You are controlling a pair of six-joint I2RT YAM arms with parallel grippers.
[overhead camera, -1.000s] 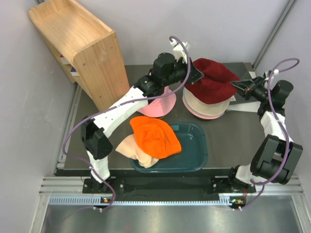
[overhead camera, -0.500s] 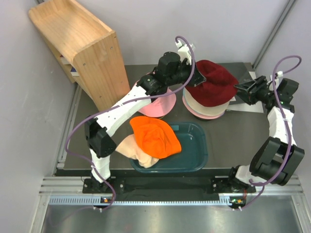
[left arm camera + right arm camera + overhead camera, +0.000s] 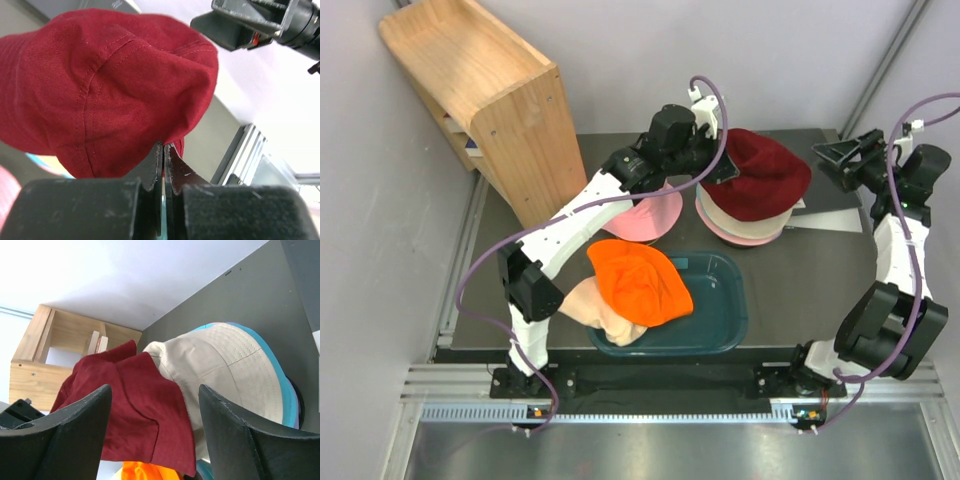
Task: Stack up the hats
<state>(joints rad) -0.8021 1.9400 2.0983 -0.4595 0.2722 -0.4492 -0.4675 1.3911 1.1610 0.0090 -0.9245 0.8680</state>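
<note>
Loosely crumpled, the maroon hat [image 3: 760, 175] is held above the stacked hats [image 3: 740, 231].

A robotics lab test cell; plain grey walls [image 3: 370, 300] box in a dark table [image 3: 800, 280]; robot arms [image 3: 580, 215] are bolted to an aluminium rail [image 3: 670, 382]; cables hang loose.

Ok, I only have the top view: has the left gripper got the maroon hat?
Observer: Yes. In the left wrist view the left gripper is shut, with the maroon hat pinched by its edge at the tips.
Operator: And the right one?
Observer: The right gripper is open, with nothing between its fingers.
Operator: What's under the beige hat?
Observer: A teal brim shows just beneath the beige hat.
</note>
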